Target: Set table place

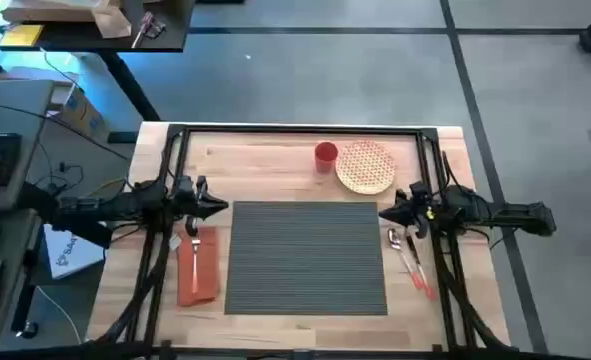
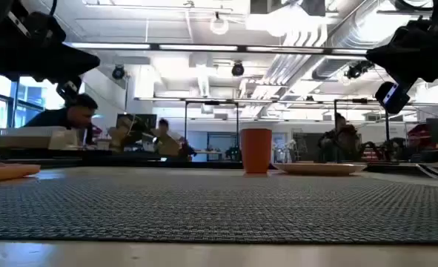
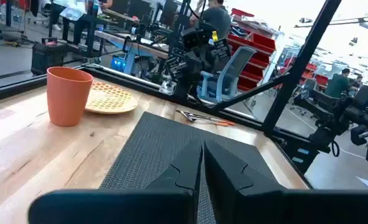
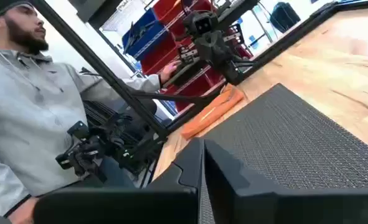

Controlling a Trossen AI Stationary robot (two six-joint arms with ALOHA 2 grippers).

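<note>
- The table (image 1: pixel 275 145) is a light-wood butcher-block top with a black rail frame around it; bare wood shows along the far side and in narrow strips at each end.
- At the left end an orange napkin (image 1: pixel 197 268) lies just beside the placemat's left edge, with a fork (image 1: pixel 192 255) resting on it (the two touch; the napkin and the mat look close but apart).
- The left gripper (image 1: pixel 221 206) hangs above the table near the placemat's far-left corner, its fingers pressed together with nothing between them, as the left wrist view shows.
- The placemat (image 1: pixel 305 258) lies in the middle of the table towards the near side: a large dark grey rectangle with fine ribbed stripes, lying flat, its whole surface bare. Its near edge runs close to the table's near edge.
- Beyond its far edge, on open wood, an orange-red cup (image 1: pixel 325 155) stands upright, and just beside it to the right sits a round woven plate (image 1: pixel 365 166) (pale yellow, patterned); neither touches the mat.
- The right gripper (image 1: pixel 384 213) hangs near the placemat's far-right corner, its fingers likewise closed on nothing.
- On the right strip of wood, a spoon (image 1: pixel 396 240) and another red-handled utensil (image 1: pixel 421 275) lie beside the mat's right edge, below the right arm.
- A person in a grey hoodie (image 4: pixel 28 118) shows in the right wrist view, beyond the table's left end.
</note>
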